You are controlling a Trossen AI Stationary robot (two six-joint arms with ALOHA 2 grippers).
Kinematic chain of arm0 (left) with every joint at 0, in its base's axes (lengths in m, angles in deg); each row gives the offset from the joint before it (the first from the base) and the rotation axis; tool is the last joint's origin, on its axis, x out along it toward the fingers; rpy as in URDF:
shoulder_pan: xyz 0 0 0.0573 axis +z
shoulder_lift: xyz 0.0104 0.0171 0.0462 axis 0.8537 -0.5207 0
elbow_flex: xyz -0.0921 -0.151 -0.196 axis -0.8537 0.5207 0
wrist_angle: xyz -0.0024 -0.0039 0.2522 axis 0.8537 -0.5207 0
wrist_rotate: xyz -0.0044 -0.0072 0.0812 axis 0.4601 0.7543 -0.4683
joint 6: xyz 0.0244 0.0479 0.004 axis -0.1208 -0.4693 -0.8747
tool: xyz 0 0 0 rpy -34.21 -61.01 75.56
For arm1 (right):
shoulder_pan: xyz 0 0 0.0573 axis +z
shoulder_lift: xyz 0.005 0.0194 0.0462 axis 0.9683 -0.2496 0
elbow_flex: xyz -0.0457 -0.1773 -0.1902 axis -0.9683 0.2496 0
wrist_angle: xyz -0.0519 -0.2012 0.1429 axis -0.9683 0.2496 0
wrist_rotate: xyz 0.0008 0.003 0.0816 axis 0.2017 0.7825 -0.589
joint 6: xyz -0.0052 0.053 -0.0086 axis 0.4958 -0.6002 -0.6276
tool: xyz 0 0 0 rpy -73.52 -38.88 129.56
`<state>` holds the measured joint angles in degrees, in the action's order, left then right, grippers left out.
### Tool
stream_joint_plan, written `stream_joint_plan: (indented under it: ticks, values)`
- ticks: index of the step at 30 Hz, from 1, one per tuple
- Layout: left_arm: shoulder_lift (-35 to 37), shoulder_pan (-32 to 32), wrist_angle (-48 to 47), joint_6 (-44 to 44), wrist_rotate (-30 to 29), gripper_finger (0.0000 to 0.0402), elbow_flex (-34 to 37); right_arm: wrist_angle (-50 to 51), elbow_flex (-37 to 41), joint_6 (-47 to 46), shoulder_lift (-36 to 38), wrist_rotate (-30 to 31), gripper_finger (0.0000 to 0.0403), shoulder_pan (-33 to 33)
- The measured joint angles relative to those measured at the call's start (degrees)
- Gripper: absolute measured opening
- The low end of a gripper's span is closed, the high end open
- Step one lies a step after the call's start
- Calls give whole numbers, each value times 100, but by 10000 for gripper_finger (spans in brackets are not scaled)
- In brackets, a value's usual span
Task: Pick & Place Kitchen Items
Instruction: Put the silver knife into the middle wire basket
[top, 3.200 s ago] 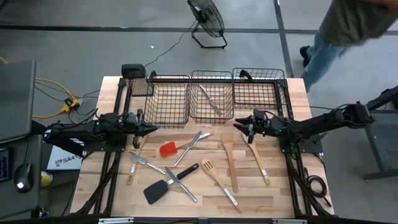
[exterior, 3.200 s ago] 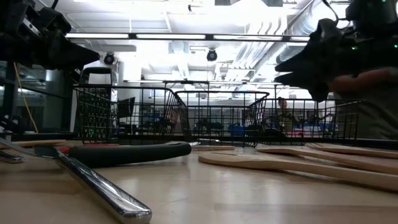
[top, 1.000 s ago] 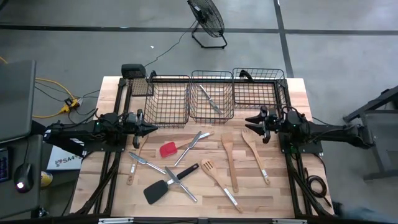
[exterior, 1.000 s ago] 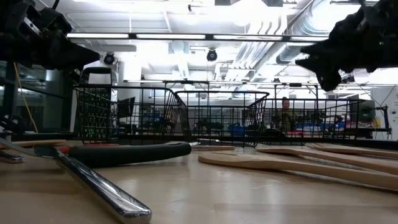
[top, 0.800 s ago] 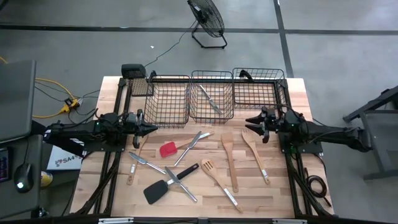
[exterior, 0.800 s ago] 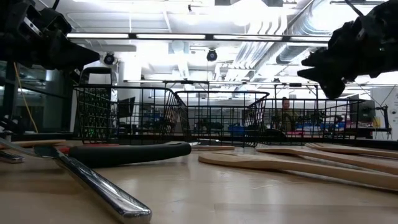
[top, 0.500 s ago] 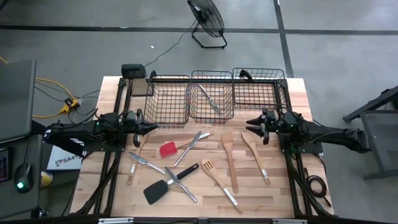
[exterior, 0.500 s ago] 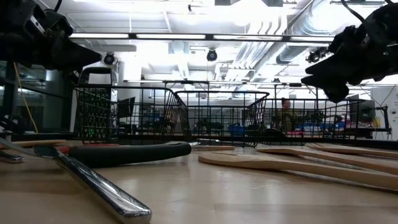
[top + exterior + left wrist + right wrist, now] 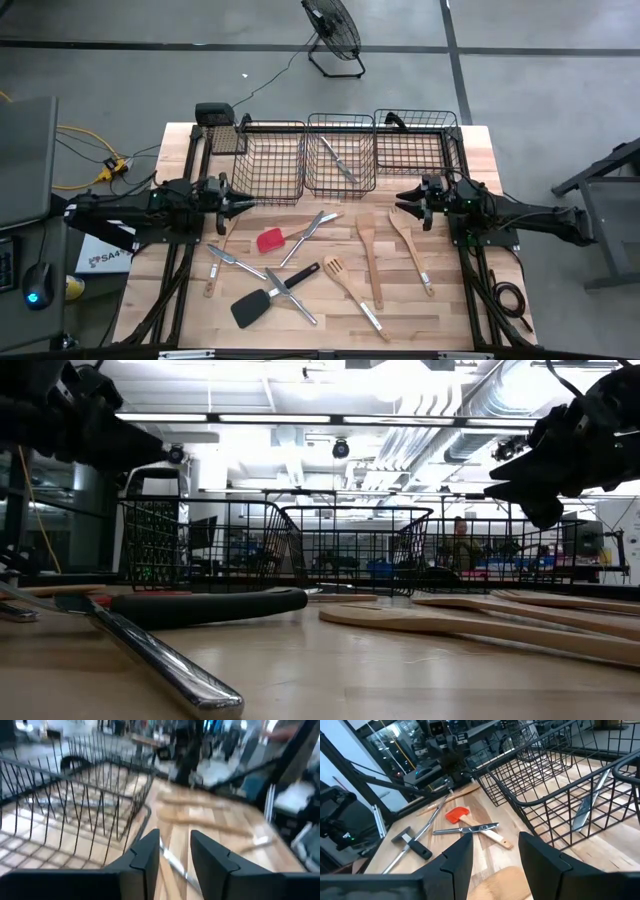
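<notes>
**Both grippers empty above table; utensils mostly unsorted**

Landmark: middle basket (image 9: 341,165) at the table's far edge. Order: near edge to far.

Nearest edge, well short of the basket: black turner (image 9: 272,296), crossed by a metal utensil (image 9: 291,293). Just right of these, a slotted wooden turner (image 9: 350,290).

Closer to the basket: a knife (image 9: 235,261) off to its left, red spatula (image 9: 281,239) and a metal piece (image 9: 308,235) almost in front of it, two wooden spoons (image 9: 368,255) in front and to its right.

Left gripper (image 9: 240,203) hovers before the left basket (image 9: 270,165), left of the landmark. Wrist view: fingers (image 9: 146,856) parted by a narrow gap, nothing between.

Right gripper (image 9: 403,201) hovers just right of the basket's front, over the right-hand spoon's bowl (image 9: 400,220). Fingers (image 9: 457,859) apart, empty.

Farthest: one metal utensil (image 9: 338,158) lies inside the middle basket itself.

Handling, judged:
- Wooden pieces: light, stiff, slightly grippy. Take mid-handle, across the narrow width, for balance.
- Metal cutlery: heavier, smooth, flat on the wood; likely to slip or pivot. Pinch near the handle's middle, squarely.
- Crossed pair near the edge: lift the upper one first, though which lies on top I cannot tell.
- Nothing looks fragile.
</notes>
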<state>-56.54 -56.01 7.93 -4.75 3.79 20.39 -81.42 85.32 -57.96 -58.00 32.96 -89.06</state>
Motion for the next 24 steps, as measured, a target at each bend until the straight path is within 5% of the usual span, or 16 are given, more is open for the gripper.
stream_joint_plan:
  ticks: [7,16,20,24]
  values:
    - [-1104,-2,-1117,-101,917,111,-464,0,0,-1,-1,0,151,0]
    - [-2505,-29,-1424,-245,2315,111,-824,0,0,1,-2,-2,151,0]
    - [-2964,-285,-1582,-270,2388,111,-1076,0,0,1,-2,-2,151,0]
    - [-3237,-471,-1936,-175,1667,111,-1395,0,0,1,-2,-4,151,2]
